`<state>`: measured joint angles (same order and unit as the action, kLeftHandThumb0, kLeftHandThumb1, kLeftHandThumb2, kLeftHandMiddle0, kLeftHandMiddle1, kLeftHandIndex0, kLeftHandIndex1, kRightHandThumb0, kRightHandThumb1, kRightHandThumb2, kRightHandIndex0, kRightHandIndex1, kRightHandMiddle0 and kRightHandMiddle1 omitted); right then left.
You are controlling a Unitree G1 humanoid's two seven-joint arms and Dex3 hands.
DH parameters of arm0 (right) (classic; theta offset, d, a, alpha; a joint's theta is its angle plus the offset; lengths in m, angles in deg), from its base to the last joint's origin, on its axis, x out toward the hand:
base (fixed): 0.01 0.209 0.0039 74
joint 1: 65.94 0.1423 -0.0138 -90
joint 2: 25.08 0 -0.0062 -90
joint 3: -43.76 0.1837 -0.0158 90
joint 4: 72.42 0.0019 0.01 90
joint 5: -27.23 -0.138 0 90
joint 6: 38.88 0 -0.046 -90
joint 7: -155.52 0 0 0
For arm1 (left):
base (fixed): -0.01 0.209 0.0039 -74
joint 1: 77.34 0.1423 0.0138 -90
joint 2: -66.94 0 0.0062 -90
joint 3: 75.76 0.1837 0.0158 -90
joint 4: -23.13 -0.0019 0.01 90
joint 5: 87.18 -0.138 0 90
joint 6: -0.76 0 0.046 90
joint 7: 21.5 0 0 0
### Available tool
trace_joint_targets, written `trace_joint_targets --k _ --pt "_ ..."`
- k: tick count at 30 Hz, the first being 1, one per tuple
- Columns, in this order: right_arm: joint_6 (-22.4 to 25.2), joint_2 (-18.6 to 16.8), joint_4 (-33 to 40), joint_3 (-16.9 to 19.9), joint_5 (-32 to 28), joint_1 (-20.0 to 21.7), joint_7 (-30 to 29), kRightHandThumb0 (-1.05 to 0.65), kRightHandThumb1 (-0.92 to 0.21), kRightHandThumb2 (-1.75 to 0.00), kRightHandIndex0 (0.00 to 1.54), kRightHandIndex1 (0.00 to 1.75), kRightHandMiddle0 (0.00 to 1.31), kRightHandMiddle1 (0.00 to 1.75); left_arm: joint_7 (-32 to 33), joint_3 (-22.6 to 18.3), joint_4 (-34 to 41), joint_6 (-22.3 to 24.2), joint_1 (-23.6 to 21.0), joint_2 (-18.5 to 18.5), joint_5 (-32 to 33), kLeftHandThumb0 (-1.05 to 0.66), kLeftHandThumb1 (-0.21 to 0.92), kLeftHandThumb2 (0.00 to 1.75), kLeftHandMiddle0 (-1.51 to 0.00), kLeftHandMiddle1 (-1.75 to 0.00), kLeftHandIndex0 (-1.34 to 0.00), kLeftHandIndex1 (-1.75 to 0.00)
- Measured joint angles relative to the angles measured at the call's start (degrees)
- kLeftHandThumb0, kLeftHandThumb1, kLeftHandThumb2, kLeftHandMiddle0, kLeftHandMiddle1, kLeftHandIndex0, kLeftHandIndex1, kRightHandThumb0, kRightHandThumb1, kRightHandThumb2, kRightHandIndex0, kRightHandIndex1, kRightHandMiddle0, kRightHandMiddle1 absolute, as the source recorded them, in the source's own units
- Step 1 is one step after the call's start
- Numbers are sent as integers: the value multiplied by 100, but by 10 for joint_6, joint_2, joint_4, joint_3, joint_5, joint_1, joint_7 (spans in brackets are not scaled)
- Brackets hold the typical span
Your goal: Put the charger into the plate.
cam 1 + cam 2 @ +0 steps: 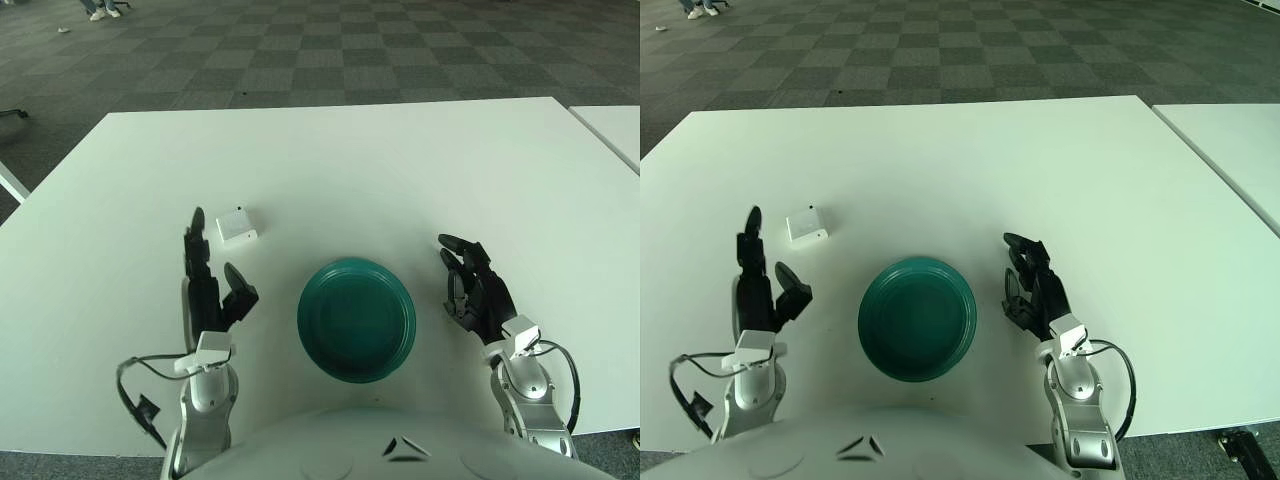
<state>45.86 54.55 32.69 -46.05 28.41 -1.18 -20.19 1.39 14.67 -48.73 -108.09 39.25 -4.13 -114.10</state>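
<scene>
A small white charger (236,226) lies on the white table (330,160), left of centre. A dark green plate (356,319) sits near the front edge, empty. My left hand (208,272) is held above the table left of the plate, fingers spread and holding nothing, its fingertips a little left of the charger. My right hand (472,287) is held above the table right of the plate, fingers relaxed and empty.
A second white table (612,130) stands at the right, with a gap between. A checkered carpet floor (300,50) lies beyond the far edge. A black cable (140,400) hangs by my left forearm.
</scene>
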Motion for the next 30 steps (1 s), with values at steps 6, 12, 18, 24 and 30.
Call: trace_joint_targets --k 6,12,18,24,30 --pt "2 0 -5 3 -1 7 0 -80 -92 -84 33 2 0 83 20 -25 19 57 -47 -23 -126 -93 92 95 -30 -10 0 -81" --pt "5 2 -14 8 -5 17 5 -81 -92 -83 33 2 0 84 16 -67 -9 106 -146 -102 -185 -102 92 85 -33 -13 0 -82" --pt "5 2 -19 9 -11 21 9 -81 -92 -82 32 1 0 82 -21 -78 -62 110 -205 -181 -173 -104 92 81 -32 -13 0 -70" --pt "5 2 -26 14 -19 27 10 -81 -92 -81 31 1 0 77 -83 -59 -119 106 -221 -235 -163 -105 92 79 -26 -11 0 -59" --pt "5 4 -30 16 -19 32 10 -80 -92 -83 28 0 0 72 -145 -23 -156 139 -251 -269 -184 -105 92 77 -19 -7 0 -58"
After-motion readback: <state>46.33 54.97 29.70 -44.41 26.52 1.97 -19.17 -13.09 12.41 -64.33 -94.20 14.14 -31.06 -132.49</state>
